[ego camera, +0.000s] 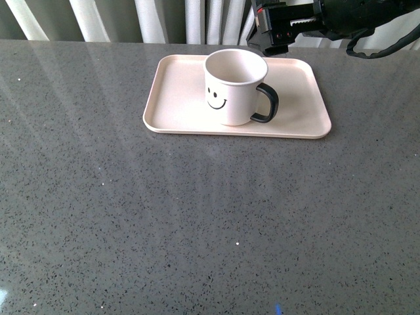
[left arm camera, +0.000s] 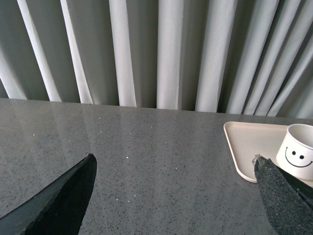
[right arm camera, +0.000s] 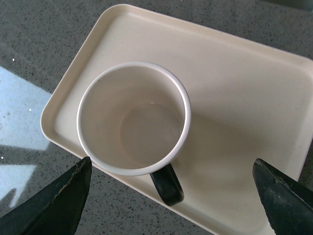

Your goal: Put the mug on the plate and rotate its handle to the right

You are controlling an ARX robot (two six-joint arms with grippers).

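Observation:
The cream mug (ego camera: pixel 233 85) with the black smiley face stands upright on the pale beige plate (ego camera: pixel 177 98). Its black handle (ego camera: pixel 268 104) points right. My right gripper (ego camera: pixel 270 39) hangs open above the plate's far edge, clear of the mug. In the right wrist view the empty mug (right arm camera: pixel 132 117), its handle (right arm camera: pixel 167 186) and the plate (right arm camera: pixel 244 98) lie below the open gripper (right arm camera: pixel 171 160). My left gripper (left arm camera: pixel 173 161) is open and empty over bare table. The mug (left arm camera: pixel 298 152) and the plate (left arm camera: pixel 249 147) show beside one of its fingers (left arm camera: pixel 283 196).
The grey speckled table (ego camera: pixel 197 223) spreads around the plate. White curtains (ego camera: pixel 164 16) hang behind the table's far edge. The right arm's black body and cable (ego camera: pixel 367 26) sit at the back right.

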